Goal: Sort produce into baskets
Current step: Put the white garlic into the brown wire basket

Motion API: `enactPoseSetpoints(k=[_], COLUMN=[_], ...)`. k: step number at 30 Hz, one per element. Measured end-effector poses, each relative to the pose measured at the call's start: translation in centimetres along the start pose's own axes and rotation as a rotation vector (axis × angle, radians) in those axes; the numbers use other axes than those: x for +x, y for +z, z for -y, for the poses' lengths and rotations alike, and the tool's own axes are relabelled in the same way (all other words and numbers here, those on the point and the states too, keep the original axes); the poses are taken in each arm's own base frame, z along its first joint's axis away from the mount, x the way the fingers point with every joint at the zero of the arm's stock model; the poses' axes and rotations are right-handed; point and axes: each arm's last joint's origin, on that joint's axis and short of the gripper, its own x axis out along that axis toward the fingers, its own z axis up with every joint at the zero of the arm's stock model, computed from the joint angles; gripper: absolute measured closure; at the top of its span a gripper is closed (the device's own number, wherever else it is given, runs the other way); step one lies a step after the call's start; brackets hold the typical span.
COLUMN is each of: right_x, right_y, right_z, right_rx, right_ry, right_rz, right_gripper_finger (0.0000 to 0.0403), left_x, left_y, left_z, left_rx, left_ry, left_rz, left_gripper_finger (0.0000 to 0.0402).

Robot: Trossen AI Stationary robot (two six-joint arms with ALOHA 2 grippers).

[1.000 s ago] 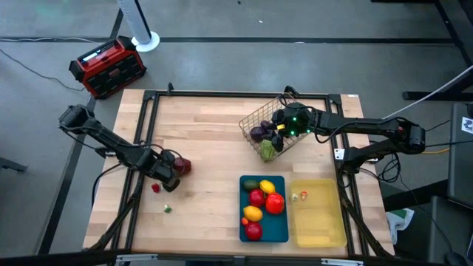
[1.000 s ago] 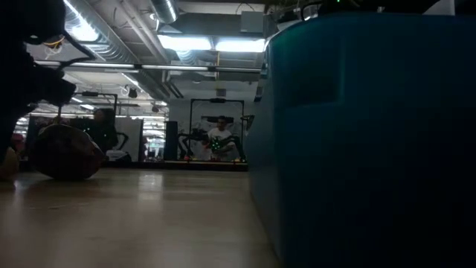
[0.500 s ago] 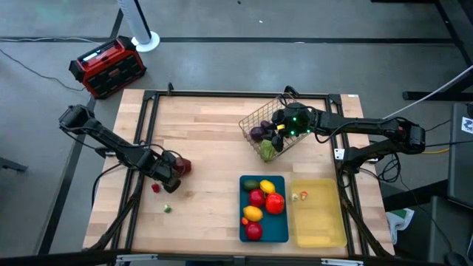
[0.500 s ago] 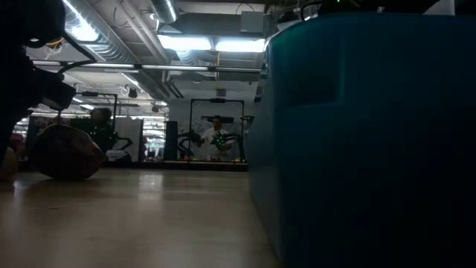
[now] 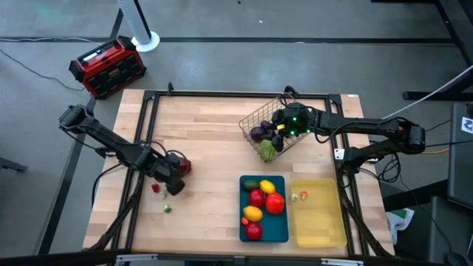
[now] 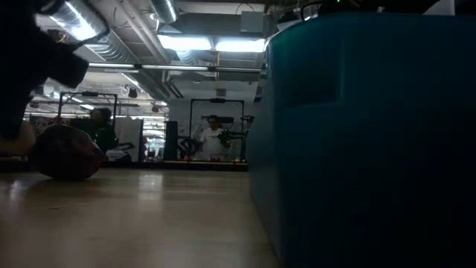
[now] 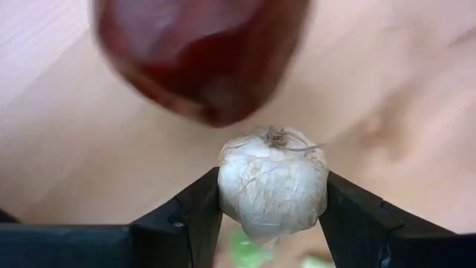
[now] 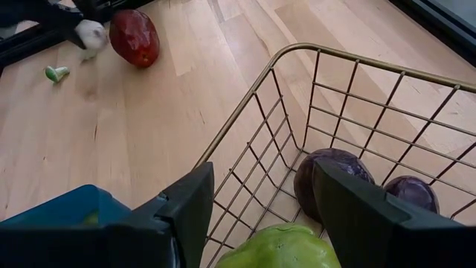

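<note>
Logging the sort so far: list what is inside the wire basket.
In the wire basket: two dark purple vegetables, a green pepper, with the right tool inside, open. That arm covers part of the basket, so anything beneath is hidden.

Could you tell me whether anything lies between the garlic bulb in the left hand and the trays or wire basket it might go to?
Nothing visible blocks it. The left hand grips the garlic bulb; the dark red fruit sits just beside it. Bare wood stretches to the blue tray and wire basket.
</note>
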Motion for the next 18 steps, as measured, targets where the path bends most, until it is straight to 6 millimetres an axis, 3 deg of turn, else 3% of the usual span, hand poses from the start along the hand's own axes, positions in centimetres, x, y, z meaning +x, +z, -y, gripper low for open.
enactPoseSetpoints(k=[10,18], right_x=[0.0,0.0], right_y=[0.0,0.0], right_z=[0.0,0.0], right_rx=[0.0,0.0], right_ry=[0.0,0.0], right_rz=[0.0,0.0], right_gripper_finger=[0.0175,0.0175], left_x=[-3.5,-5.3], left_y=[1.4,4.9], left_z=[3.4,6.1], left_rx=[0.105,0.02], left_ry=[-0.225,-0.502], left_rz=[0.106,0.511], left_gripper_finger=[0.0208,0.0208])
